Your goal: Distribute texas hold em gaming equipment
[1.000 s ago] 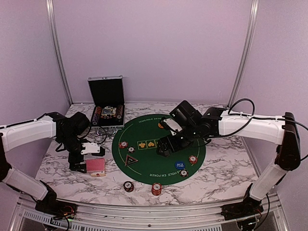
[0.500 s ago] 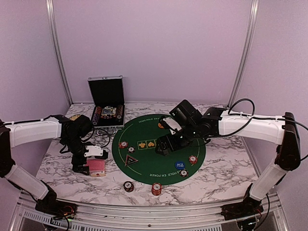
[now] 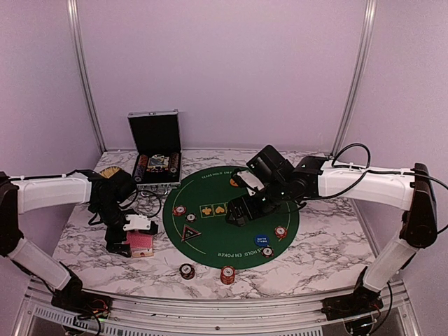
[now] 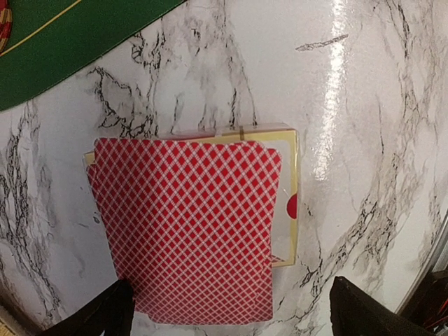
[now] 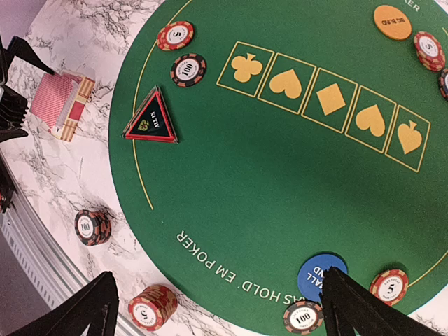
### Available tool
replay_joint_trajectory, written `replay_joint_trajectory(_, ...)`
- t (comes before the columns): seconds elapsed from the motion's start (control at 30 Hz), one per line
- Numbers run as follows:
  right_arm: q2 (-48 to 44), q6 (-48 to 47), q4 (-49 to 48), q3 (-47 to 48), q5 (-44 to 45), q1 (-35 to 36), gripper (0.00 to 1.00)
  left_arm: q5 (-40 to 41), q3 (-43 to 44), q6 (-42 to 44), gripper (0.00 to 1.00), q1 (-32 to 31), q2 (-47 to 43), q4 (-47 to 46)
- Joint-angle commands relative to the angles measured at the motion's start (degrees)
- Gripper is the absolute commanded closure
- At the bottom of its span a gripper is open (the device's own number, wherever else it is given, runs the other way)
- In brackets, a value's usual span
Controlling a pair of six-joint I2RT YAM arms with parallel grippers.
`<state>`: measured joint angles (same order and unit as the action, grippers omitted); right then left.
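left gripper: jaws wide apart, straddling the near end of the card pack; no clamp, no contact visible
right gripper: jaws wide apart, nothing between them, hanging over the green mat
card pack: flat on the marble table, just off the mat's left edge
left wrist: red diamond back of the pack, yellow-edged side
right wrist: printing legible. Triangular black button beside red-white 5 chip and dark 100 chip; blue button beside near-edge chips; orange button at far edge
off mat: dark chip stack and red-white chip stack, on marble
top only: silver case, lid up, chips inside, behind the mat on the left
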<state>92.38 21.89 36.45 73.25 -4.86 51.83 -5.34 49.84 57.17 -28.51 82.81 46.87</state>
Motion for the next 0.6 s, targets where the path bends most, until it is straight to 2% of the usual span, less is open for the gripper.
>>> replay_joint_trajectory(0.0, -0.6, 0.7, -1.1, 0.1, -0.4, -0.3, 0.01, -0.5, -0.6, 0.3, 0.01, -0.2, 1.6, -1.2)
replay_joint_trajectory(0.33, -0.8, 0.5, -1.1, 0.0, -0.4, -0.2, 0.02, 1.0, -1.9, 0.8, 0.01, -0.2, 1.1, -1.2)
replay_joint_trajectory(0.57, -0.3, 0.3, -1.2, 0.0, -0.4, -0.3, 0.02, 1.4, 0.5, -1.3, 0.01, -0.2, -0.3, -1.3)
